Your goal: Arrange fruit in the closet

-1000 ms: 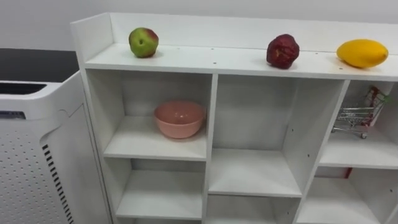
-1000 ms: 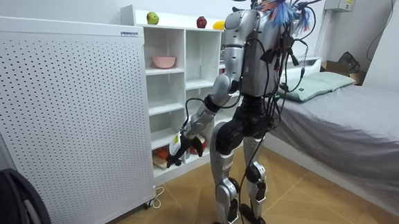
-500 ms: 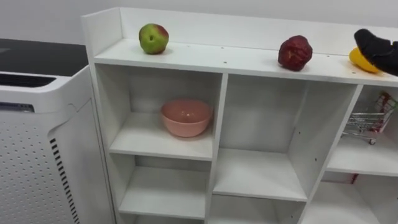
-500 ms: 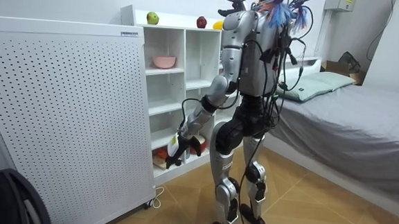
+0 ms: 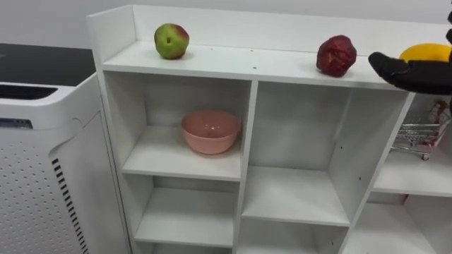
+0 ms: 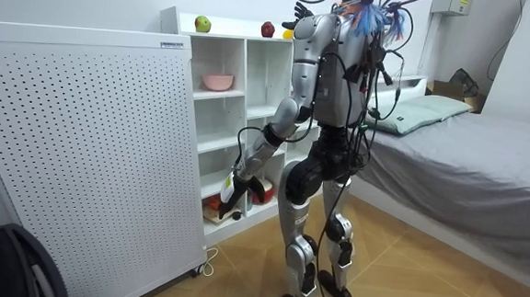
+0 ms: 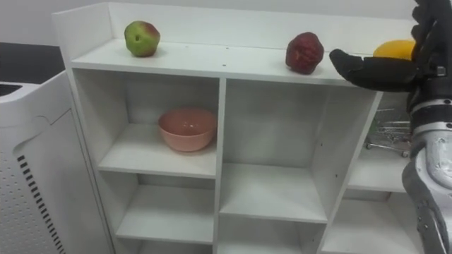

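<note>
Right hand fingers straight, at closet top, in front of yellow fruit. Left hand near closet's lower shelves, fingers unreadable.

Bright, even light; soft shadows inside the shelf unit.

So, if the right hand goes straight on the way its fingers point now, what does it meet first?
Probably nothing on the closet top: the right hand points its straight fingers up.
</note>
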Robot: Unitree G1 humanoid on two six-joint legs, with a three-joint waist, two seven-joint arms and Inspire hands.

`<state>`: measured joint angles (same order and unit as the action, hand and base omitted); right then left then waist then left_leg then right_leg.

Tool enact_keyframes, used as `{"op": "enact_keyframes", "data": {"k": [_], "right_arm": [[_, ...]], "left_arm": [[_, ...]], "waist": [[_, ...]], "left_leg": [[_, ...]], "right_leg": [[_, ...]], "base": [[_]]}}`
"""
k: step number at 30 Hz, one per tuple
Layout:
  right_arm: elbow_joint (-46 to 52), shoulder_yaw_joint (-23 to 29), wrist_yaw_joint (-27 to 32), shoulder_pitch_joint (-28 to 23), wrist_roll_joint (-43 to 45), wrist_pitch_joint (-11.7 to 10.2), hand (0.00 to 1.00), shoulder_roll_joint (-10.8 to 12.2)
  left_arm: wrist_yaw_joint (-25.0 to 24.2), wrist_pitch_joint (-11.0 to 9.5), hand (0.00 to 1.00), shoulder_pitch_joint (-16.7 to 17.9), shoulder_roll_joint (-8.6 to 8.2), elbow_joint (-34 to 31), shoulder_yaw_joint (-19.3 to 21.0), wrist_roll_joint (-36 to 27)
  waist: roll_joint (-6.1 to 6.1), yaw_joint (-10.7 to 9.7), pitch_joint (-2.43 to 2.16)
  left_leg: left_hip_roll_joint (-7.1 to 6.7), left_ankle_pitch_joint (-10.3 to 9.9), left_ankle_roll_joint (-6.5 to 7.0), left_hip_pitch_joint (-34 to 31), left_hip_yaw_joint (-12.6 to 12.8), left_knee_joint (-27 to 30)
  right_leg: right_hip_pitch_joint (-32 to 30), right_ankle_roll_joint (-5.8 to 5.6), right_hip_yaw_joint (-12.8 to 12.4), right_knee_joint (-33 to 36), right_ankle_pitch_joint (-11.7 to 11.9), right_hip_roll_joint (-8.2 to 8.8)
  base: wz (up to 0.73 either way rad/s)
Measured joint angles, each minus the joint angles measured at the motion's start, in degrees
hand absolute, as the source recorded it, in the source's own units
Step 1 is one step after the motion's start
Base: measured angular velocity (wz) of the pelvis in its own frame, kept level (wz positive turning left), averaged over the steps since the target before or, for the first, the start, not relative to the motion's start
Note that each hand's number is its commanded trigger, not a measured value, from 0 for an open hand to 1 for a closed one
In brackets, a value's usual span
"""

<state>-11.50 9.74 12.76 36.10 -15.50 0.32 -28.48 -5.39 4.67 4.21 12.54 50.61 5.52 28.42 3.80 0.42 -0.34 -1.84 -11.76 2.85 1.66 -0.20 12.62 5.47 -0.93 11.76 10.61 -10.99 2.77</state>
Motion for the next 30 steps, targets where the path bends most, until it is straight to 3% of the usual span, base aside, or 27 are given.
{"op": "enact_keyframes", "data": {"k": [10, 20, 28, 30], "right_arm": [[1.6, -0.1, -1.7, 3.1, -0.9, 0.6, 0.0, 0.0], [3.2, -1.0, -2.2, 3.3, -0.5, 0.6, 0.0, 0.0], [1.3, -1.7, -4.2, 3.3, 0.1, 1.2, 0.0, 0.0], [0.9, -1.8, -4.5, 3.3, 0.4, 2.2, 0.0, 0.0]], "left_arm": [[-1.7, 0.1, 0.0, -0.2, 0.37, 0.0, 0.0, -1.8], [-2.9, 0.2, 0.0, -1.9, 1.86, 0.0, -0.1, -2.0], [-4.4, 1.5, 0.0, -3.5, 2.14, 0.2, -0.1, -2.0], [-5.2, 1.7, 0.0, -3.9, 2.15, 0.8, -0.1, -2.0]], "waist": [[0.02, -0.7, 0.0], [-0.04, -0.1, -0.08], [-0.24, 0.1, -0.12], [-0.42, 0.2, -0.05]], "left_leg": [[0.03, 0.0, -0.01, -1.1, -0.2, 0.2], [0.04, 0.0, -0.01, -1.4, -0.2, 1.0], [0.03, 0.0, -0.01, -1.0, -0.1, 1.0], [0.01, 0.0, -0.01, -1.1, -0.1, 1.0]], "right_leg": [[-0.6, 0.05, 1.0, 0.1, 0.0, 0.05], [-0.8, 0.09, 1.3, 0.1, 0.1, 0.08], [-0.6, 0.1, 1.2, 0.1, 0.1, 0.07], [-0.6, 0.1, 1.2, 0.1, 0.1, 0.07]], "base": [[0.03], [0.0], [0.0], [0.0]]}}
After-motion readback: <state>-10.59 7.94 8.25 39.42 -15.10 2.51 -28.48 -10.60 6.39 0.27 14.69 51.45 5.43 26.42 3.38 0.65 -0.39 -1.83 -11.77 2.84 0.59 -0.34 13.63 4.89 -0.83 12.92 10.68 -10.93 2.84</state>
